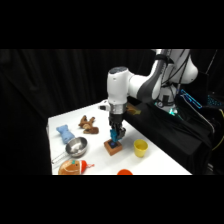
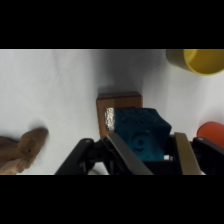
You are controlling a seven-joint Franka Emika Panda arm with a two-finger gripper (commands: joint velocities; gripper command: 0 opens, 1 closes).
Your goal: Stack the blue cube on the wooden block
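Lowest in the wrist view, the gripper (image 2: pixel 145 150) rises from the bottom edge with its two fingers (image 2: pixel 184 152) clamped on the blue cube (image 2: pixel 140 132), which sits a little tilted between them, one corner pointing toward the right of the frame. Directly past the cube, in the centre of the frame, lies the wooden block (image 2: pixel 112 102); only its near-left part and top edge show, the rest hidden under the cube. So the cube hangs over the block but looks shifted toward the block's right side and turned against its edges, and whether they already touch cannot be told from here. In the side view the gripper (image 1: pixel 116 134) comes straight down at the frame's centre with the cube (image 1: pixel 115 135) just above the block (image 1: pixel 113 147). The coming move, as I judge it, turns on this offset: the cube wants a small shift toward the frame's left and squaring up before release. Farther off, a yellow cup (image 2: pixel 197 60) stands at upper right, a brown soft toy (image 2: pixel 22 150) at lower left.
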